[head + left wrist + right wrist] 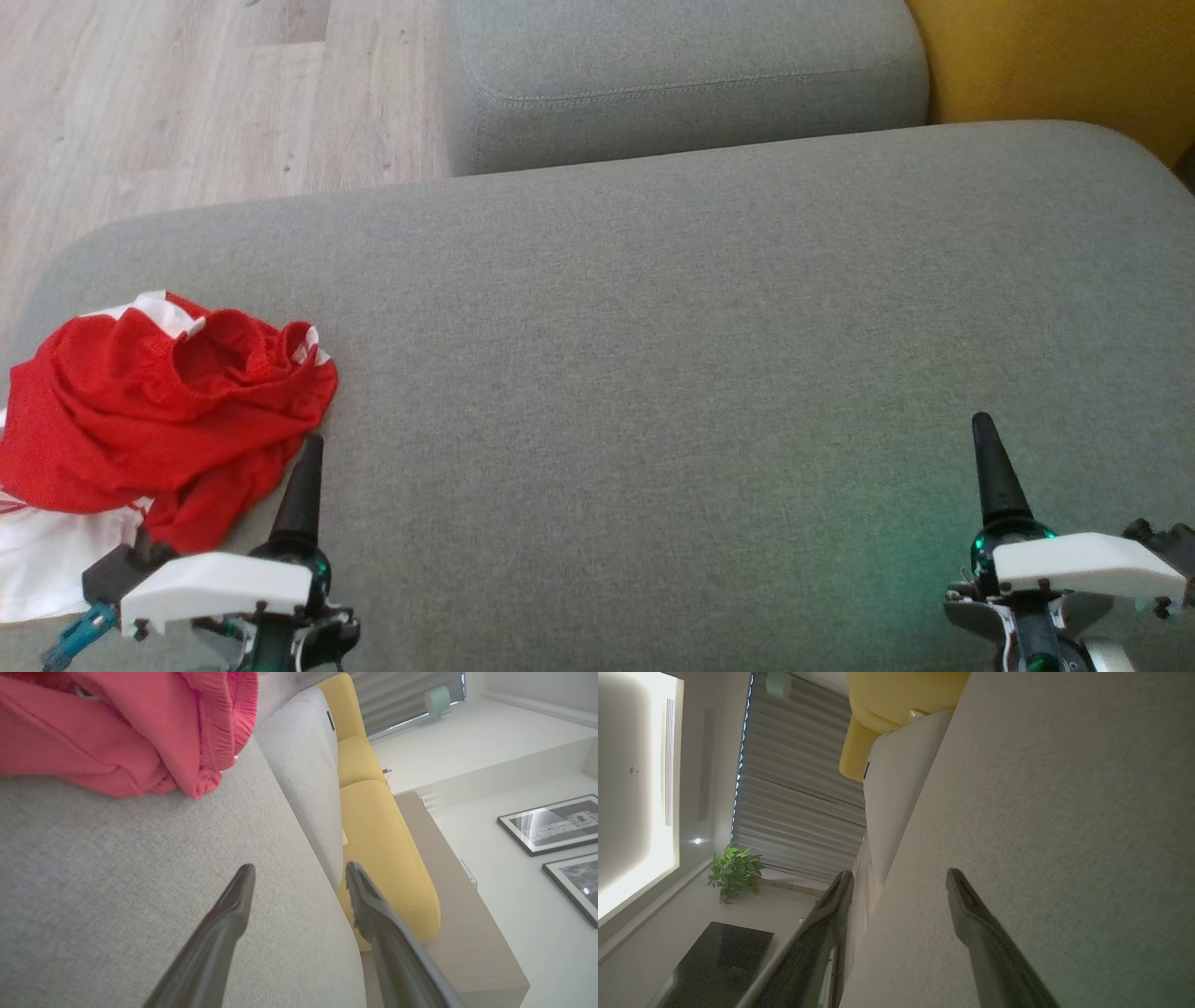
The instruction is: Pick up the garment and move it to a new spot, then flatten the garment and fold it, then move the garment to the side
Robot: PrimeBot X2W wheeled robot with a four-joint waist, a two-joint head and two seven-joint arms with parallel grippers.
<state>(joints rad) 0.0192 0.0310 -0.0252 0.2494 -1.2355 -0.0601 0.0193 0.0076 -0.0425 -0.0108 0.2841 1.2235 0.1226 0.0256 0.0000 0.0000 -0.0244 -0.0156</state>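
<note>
The garment (159,401) is a crumpled red and white piece lying at the left end of the grey sofa seat (653,373), with part of it trailing toward the seat's left edge. My left gripper (303,467) hovers just right of its near corner, open and empty. In the left wrist view the garment (117,728) bunches up ahead of the spread fingers of the left gripper (300,868), apart from them. My right gripper (994,467) stands far off at the lower right, over bare fabric. The right wrist view shows the right gripper (900,873) open, holding nothing.
Behind the seat sits a second grey cushion (681,84), with a yellow cushion (1064,65) at the back right. Wood floor (187,103) lies beyond the seat's rounded left corner. The broad stretch of seat between the two grippers is bare fabric.
</note>
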